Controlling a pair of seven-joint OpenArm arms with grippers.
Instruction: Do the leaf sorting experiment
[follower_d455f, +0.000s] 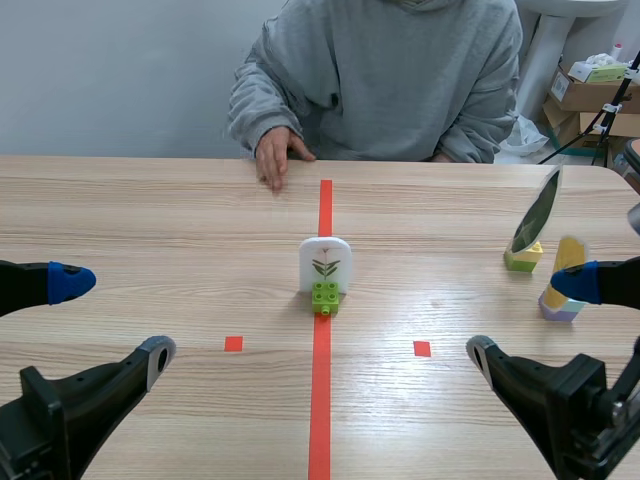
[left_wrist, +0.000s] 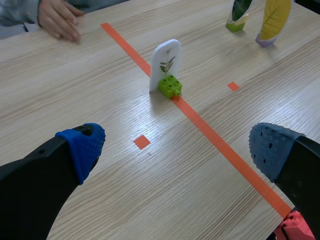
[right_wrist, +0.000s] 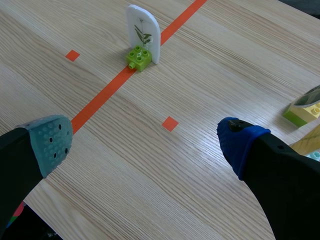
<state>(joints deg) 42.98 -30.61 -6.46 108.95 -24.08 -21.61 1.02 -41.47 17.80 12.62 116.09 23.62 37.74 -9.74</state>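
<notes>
A white leaf card (right_wrist: 141, 40) on a green brick (follower_d455f: 325, 272) stands upright on the red centre line; it also shows ahead of my left gripper (left_wrist: 167, 67) and ahead of my right gripper. Two more leaf cards stand at the right: a dark green leaf on a yellow-green base (follower_d455f: 534, 222) and a yellow leaf on a pale base (follower_d455f: 565, 278). My left gripper (follower_d455f: 100, 320) is open near the front left. My right gripper (follower_d455f: 535, 320) is open at the front right, close to the yellow leaf card. Nothing is between either pair of fingers.
A person in a grey hoodie sits across the table, one hand (follower_d455f: 273, 153) resting on the far edge just left of the red line. Boxes (follower_d455f: 590, 95) stand beyond the table's far right corner.
</notes>
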